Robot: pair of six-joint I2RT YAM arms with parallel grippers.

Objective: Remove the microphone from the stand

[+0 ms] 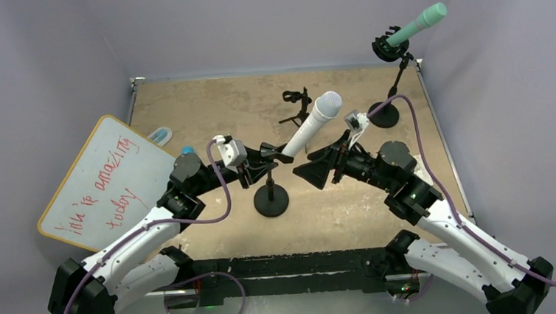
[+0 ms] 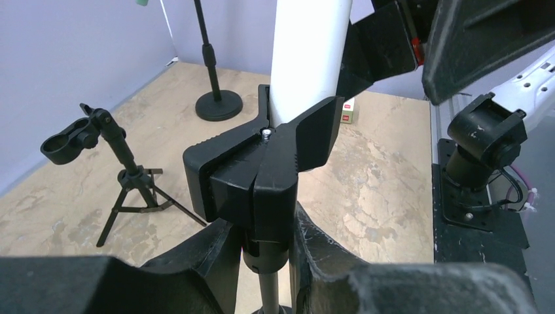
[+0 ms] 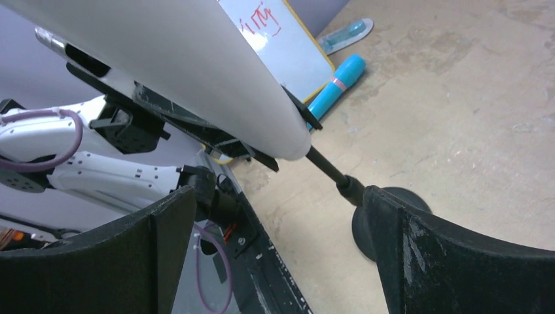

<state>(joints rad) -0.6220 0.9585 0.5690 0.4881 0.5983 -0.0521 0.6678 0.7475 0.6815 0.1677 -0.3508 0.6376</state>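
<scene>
Not off yet: white microphone (image 1: pixel 310 129) sits in the clip (image 2: pixel 262 170) atop the centre stand (image 1: pixel 271 199), left gripper (image 2: pixel 265 256) looks clamped on the stand's neck just under the clip, right gripper (image 3: pixel 275 219) gapes wide just to the right of the microphone without contact, so grab and pull-out remain.
</scene>
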